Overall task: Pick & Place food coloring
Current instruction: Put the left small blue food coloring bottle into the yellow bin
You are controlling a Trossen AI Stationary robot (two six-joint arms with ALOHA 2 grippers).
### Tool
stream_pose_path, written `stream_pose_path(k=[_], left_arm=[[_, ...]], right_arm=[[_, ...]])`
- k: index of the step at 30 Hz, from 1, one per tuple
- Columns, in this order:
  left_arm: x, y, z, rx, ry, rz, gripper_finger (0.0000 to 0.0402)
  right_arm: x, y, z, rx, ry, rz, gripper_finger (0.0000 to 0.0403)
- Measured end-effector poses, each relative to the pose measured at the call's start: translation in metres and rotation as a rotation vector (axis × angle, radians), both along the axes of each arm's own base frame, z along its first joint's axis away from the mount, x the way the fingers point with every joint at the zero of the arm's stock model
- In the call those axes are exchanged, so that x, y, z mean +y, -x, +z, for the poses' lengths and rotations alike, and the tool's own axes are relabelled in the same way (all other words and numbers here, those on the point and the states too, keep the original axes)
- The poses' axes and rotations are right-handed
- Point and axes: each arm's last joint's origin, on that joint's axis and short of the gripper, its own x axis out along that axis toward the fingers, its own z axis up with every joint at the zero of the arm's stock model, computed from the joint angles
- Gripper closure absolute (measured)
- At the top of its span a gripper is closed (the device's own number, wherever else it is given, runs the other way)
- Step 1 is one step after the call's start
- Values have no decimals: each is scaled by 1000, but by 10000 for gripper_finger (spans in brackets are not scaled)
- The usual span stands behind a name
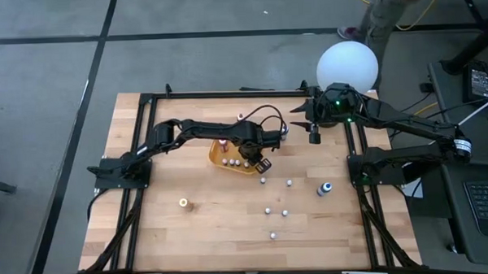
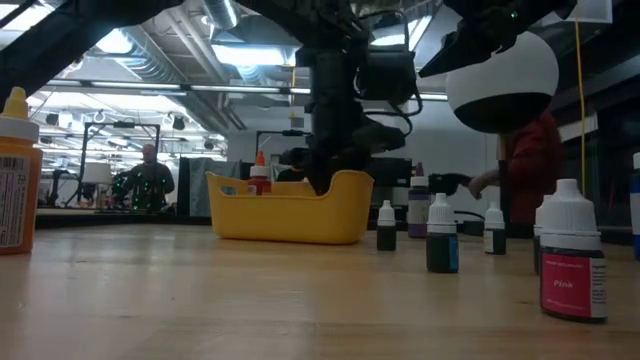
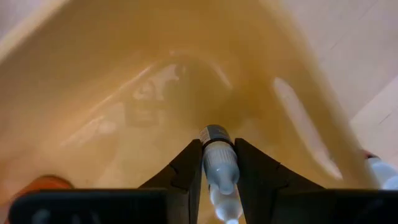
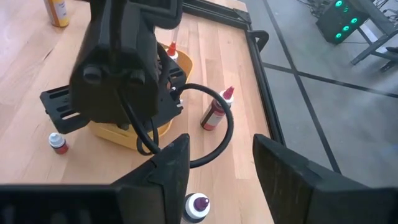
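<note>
While the left gripper (image 3: 219,177) hangs inside the yellow tray (image 1: 220,158), its fingers (image 3: 186,171) pinch a small bottle (image 3: 219,165) over the tray's floor; a red-topped bottle (image 2: 260,175) stands in the tray; other bottles (image 1: 277,211) stand scattered on the tabletop (image 1: 198,228) beside it, one labelled Pink (image 2: 570,265); the right gripper (image 4: 214,168) hovers near the tabletop's far edge, fingers spread and empty, above a purple-capped bottle (image 4: 196,206).

Two dark jointed arms with matte black housings, a looped black cable (image 4: 211,134) trailing off the left wrist.
</note>
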Motion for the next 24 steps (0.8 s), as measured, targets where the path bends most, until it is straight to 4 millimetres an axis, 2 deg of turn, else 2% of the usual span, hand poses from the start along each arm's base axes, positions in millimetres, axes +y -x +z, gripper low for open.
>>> stream_pose_path(k=[16,24], left_arm=[[-4,-1,1,-11,27,-11,316],[-8,-1,1,-11,22,-18,286]], right_arm=[[0,0,0,0,3,1,226],[0,0,0,0,3,1,226]])
